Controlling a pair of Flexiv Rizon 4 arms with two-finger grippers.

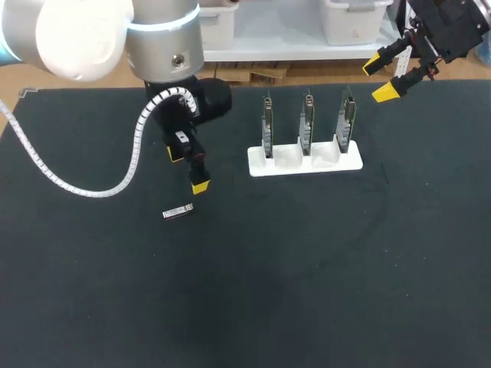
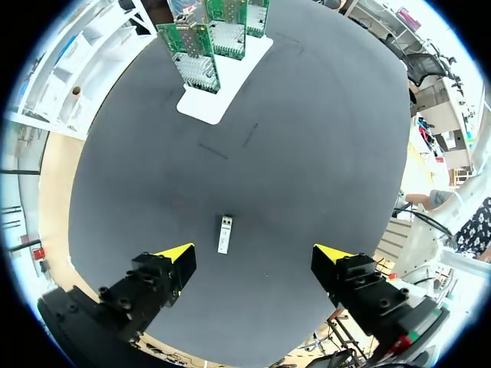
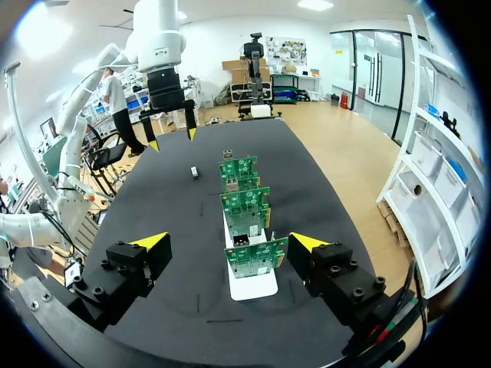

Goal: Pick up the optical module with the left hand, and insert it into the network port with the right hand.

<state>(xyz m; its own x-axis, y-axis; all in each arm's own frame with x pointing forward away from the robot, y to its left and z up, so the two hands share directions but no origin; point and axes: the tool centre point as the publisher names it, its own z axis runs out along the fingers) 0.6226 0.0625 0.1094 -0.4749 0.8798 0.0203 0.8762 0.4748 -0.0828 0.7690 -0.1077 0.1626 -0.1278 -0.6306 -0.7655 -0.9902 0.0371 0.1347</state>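
Note:
The optical module (image 1: 178,212), a small silver bar, lies flat on the black table; the left wrist view shows the optical module (image 2: 225,234) just ahead of and between the yellow fingertips. My left gripper (image 1: 190,170) hangs open a little above and beside it, its jaws empty (image 2: 254,253). Three upright green network cards (image 1: 307,123) stand in a white holder (image 1: 304,162) at the table's middle back. My right gripper (image 1: 380,76) is open, high at the back right; in its wrist view the right gripper (image 3: 230,244) looks down the row of cards (image 3: 247,201).
The left arm's white corrugated cable (image 1: 77,186) loops over the table's left side. The black mat (image 1: 307,268) stretches from the holder to the front edge.

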